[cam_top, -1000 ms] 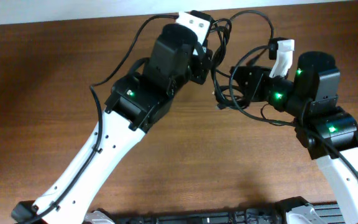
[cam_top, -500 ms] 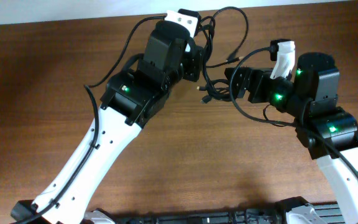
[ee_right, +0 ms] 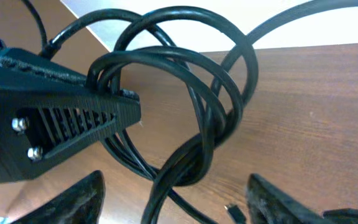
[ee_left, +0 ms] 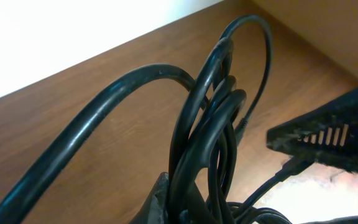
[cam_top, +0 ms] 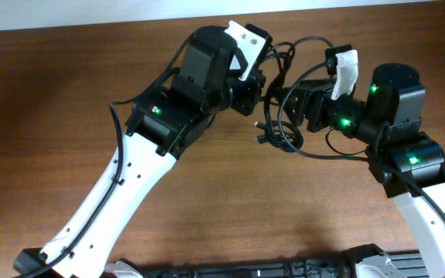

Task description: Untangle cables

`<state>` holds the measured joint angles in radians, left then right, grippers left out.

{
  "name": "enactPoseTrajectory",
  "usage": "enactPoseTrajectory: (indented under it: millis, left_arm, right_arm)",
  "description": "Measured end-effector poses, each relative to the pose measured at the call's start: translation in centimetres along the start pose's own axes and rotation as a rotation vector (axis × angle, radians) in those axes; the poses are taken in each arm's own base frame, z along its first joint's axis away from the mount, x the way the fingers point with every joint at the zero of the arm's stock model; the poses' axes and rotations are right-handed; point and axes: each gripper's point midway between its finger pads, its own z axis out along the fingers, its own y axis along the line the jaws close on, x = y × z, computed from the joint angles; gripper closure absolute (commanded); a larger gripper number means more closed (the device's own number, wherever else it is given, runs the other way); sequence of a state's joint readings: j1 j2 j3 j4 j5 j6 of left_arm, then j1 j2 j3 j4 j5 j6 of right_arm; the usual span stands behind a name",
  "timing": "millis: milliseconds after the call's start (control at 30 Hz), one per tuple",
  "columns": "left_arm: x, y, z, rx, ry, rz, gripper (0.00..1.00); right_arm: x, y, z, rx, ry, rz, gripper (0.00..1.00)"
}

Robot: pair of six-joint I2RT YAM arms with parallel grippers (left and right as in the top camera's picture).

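The cables (cam_top: 287,137) are a tangled bunch of thin black loops hanging between my two grippers near the table's far edge. A small plug (cam_top: 262,140) dangles at the bunch's lower left. My left gripper (cam_top: 263,82) is shut on several strands; in the left wrist view the cables (ee_left: 199,118) rise out of the pinched jaws of that gripper (ee_left: 188,205). My right gripper (ee_right: 176,200) is open, fingers wide apart, with several strands of the looped cables (ee_right: 185,112) passing loosely between them. The left gripper's finger (ee_right: 61,118) shows beside the loops.
The brown wooden table (cam_top: 52,116) ends at a white wall (cam_top: 91,11) just behind the grippers. Thicker black wires run along both arms. A dark rail (cam_top: 284,269) lies along the front edge.
My right gripper has opened and let go of the cables. The left gripper swung left with the bunch, then back right toward the right gripper. The loops now hang lower.
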<state>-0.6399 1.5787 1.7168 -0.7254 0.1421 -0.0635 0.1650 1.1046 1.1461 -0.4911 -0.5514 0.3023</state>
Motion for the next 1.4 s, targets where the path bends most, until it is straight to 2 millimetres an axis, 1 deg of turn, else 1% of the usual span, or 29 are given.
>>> enactPoseTrajectory:
  millis: [167, 300, 500, 600, 667, 700, 900, 1100, 1300, 1400]
  left_arm:
    - [0.1, -0.7, 0.0, 0.038, 0.003, 0.004, 1.00]
    - [0.1, -1.5, -0.1, 0.087, 0.006, 0.005, 1.00]
    - [0.2, -2.9, -0.2, 0.170, 0.010, 0.008, 1.00]
    - [0.2, -3.3, -0.3, 0.192, 0.012, 0.008, 1.00]
    - [0.2, -3.5, -0.4, 0.203, 0.012, 0.010, 1.00]
    - [0.2, -3.5, -0.4, 0.205, 0.012, 0.011, 1.00]
    - [0.2, -3.6, -0.4, 0.210, 0.013, 0.011, 1.00]
    - [0.2, -3.7, -0.4, 0.214, 0.011, 0.012, 1.00]
    - [-0.4, -3.3, -0.2, 0.189, -0.010, -0.008, 1.00]
    - [-0.5, -1.9, 0.1, 0.092, -0.017, -0.093, 1.00]
  right_arm:
    - [0.5, -0.9, 0.0, 0.049, 0.017, -0.003, 0.41]
    - [0.5, -1.4, -0.1, 0.076, 0.014, -0.008, 0.52]
    - [0.5, -1.6, -0.1, 0.086, 0.011, -0.012, 0.54]
    - [0.5, -1.6, -0.1, 0.089, 0.010, -0.014, 0.65]
    - [0.4, -1.7, -0.1, 0.096, 0.009, -0.014, 0.68]
    - [0.4, -1.8, -0.1, 0.099, 0.008, -0.014, 0.75]
    - [0.4, -2.2, -0.2, 0.117, 0.005, -0.001, 0.96]
    - [0.4, -2.2, -0.2, 0.117, 0.008, 0.002, 0.96]
    - [0.6, -2.1, -0.2, 0.109, 0.015, -0.013, 0.96]
    - [0.8, -1.4, -0.1, 0.066, 0.028, -0.067, 0.96]
